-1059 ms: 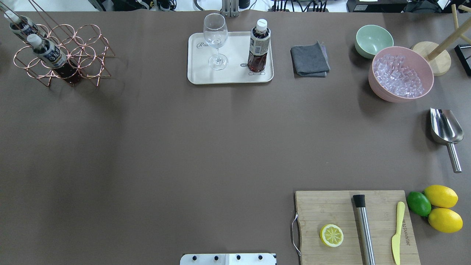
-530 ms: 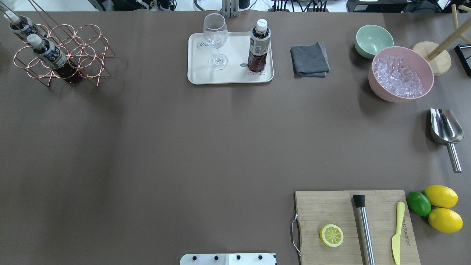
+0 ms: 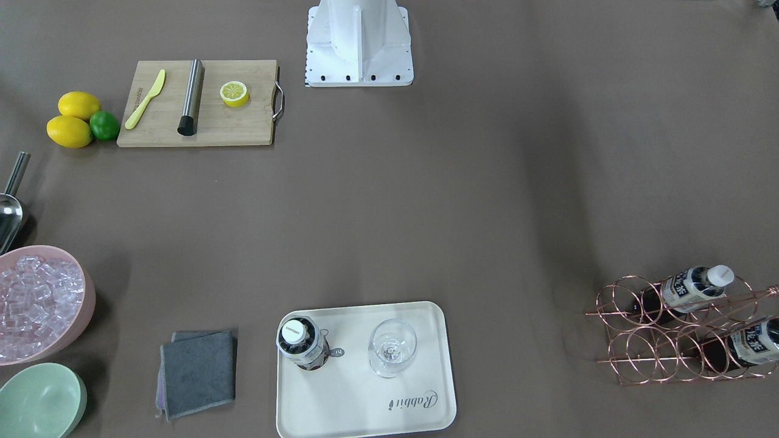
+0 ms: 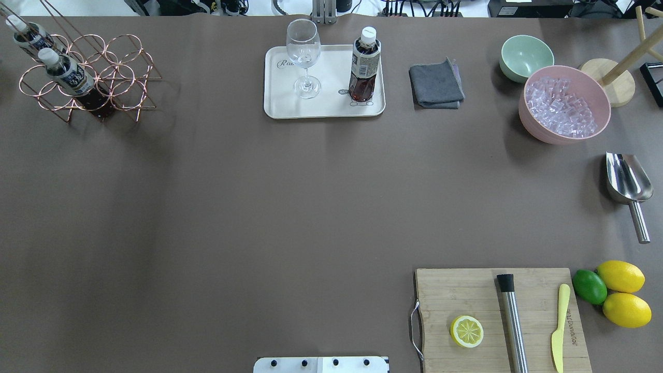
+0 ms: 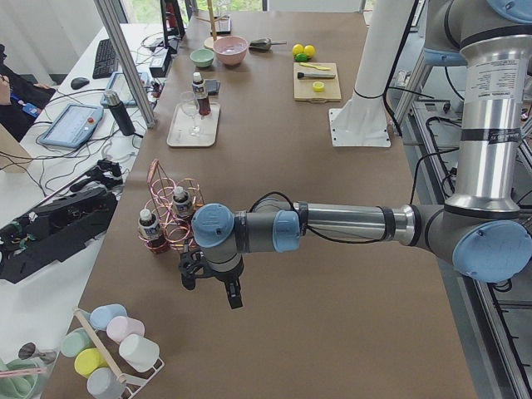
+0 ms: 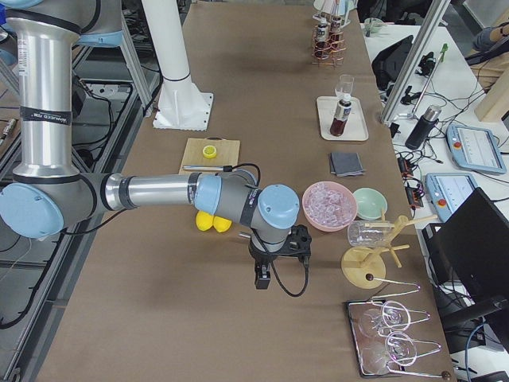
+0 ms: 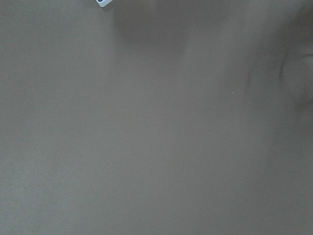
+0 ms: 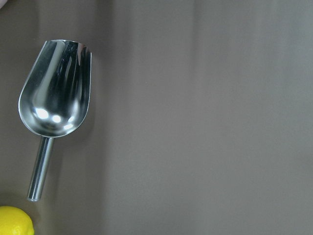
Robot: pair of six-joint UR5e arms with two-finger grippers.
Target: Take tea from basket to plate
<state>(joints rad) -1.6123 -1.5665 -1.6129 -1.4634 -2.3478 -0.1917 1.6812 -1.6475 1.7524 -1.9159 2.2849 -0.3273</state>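
Observation:
One tea bottle (image 4: 365, 65) stands upright on the cream tray (image 4: 279, 106) beside a wine glass (image 4: 303, 57); it also shows in the front view (image 3: 302, 342) on the tray (image 3: 365, 407). Two more tea bottles (image 4: 67, 77) (image 4: 28, 35) lie in the copper wire basket (image 4: 121, 77) at the far left corner. My left gripper (image 5: 233, 298) hangs over bare table beyond the basket (image 5: 170, 220), seen only in the left side view. My right gripper (image 6: 262, 278) shows only in the right side view. Both are open.
A grey cloth (image 4: 436, 85), a green bowl (image 4: 525, 56), a pink bowl of ice (image 4: 564, 103) and a steel scoop (image 4: 627, 181) lie to the right. A cutting board (image 4: 466, 290) with a lemon half, muddler and knife sits near right, beside lemons (image 4: 621, 292).

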